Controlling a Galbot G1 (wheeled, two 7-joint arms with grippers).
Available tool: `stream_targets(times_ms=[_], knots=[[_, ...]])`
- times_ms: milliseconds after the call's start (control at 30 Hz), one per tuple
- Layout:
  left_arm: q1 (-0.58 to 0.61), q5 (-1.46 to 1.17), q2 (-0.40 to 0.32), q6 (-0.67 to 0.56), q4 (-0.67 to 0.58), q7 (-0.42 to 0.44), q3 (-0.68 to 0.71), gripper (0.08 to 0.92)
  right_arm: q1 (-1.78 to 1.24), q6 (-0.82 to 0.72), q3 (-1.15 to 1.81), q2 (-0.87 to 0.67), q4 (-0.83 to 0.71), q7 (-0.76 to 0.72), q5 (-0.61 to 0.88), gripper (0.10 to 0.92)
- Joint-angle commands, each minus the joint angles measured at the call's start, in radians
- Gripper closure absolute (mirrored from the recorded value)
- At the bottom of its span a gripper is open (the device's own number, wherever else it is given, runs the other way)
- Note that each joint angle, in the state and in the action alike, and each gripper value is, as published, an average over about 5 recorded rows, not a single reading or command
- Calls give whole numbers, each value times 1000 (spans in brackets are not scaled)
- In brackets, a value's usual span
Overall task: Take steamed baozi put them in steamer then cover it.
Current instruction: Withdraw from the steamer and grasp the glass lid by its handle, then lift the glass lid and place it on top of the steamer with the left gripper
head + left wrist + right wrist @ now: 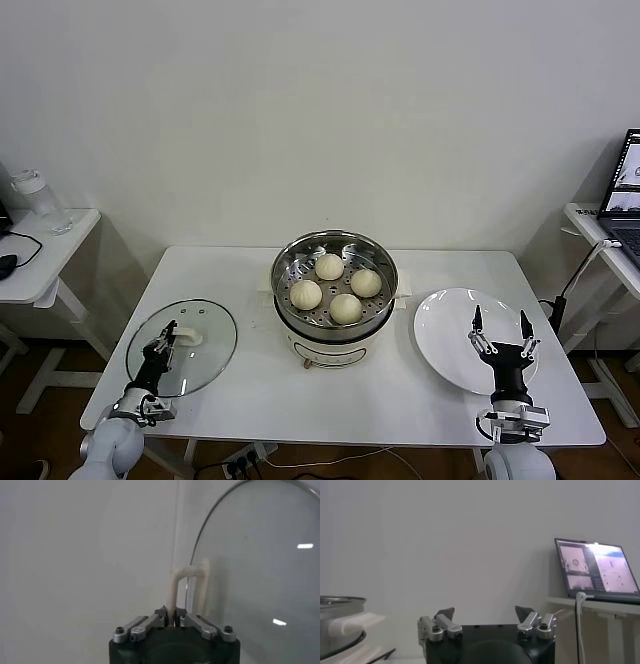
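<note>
Several cream-white baozi (329,266) lie inside the shiny steel steamer (334,254), which stands on a white pot base in the middle of the table. The glass cover (205,350) lies flat on the table at the left. My left gripper (168,336) is shut on the cover's white handle (176,587), which runs between its closed fingers in the left wrist view (172,617). The cover's metal rim (200,535) curves beside it. My right gripper (501,330) hovers open over the white plate, with nothing between its fingertips (485,615).
An empty white plate (455,330) lies at the table's right. Side desks stand on both sides: a bottle (40,205) on the left one, a laptop (595,570) on the right one. The steamer's edge (340,607) shows in the right wrist view.
</note>
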Motion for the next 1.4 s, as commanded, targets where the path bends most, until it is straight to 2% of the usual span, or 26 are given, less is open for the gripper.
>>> stream_targets(times_ms=[33, 200, 433, 667, 867, 1167, 1400], knots=[[8, -8, 2, -27, -31, -16, -6, 798, 2, 2, -2, 0, -4, -2, -2, 203], [51, -40, 22, -13, -143, -29, -28, 799, 6, 3, -5, 1, -6, -2, -4, 203], [143, -111, 73, 83, -413, -12, -83, 808, 11, 5, -10, 4, -12, -2, -7, 203], [188, -163, 101, 187, -688, 51, -103, 808, 7, 8, -2, 6, -6, -1, -6, 203], [162, -156, 107, 285, -859, 131, -3, 808, 4, 11, 6, 3, -3, -1, -4, 203], [8, -103, 93, 481, -915, 271, 290, 808, 10, -6, 11, -10, -11, 0, 1, 203], [-136, -63, 7, 600, -853, 343, 487, 808, 31, -59, 6, -14, -26, -1, 2, 203]])
